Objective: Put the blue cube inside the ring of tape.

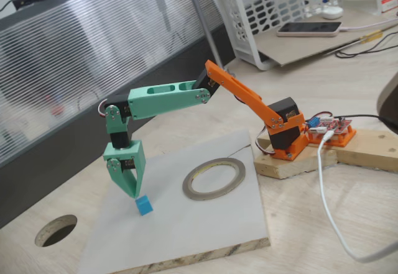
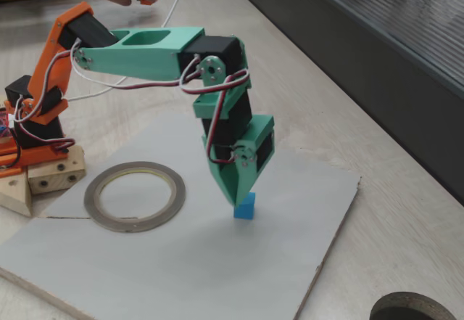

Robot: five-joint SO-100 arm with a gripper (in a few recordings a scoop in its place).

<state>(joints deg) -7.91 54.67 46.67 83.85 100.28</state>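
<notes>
Green claw [image 1: 135,193] tips closed, just above blue cube [image 1: 143,205] | ring of tape [image 1: 214,178] apart (on grey board [image 1: 205,224])

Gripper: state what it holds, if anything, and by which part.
Nothing. In both fixed views the gripper points straight down with its fingertips at the top of the blue cube, which rests on the board.

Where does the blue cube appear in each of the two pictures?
A fixed view: the blue cube sits lower left of centre, left of the ring of tape.
Another fixed view: centre, the cube lies right of the ring.
Shared landmark: the green hand directly above it.
</notes>
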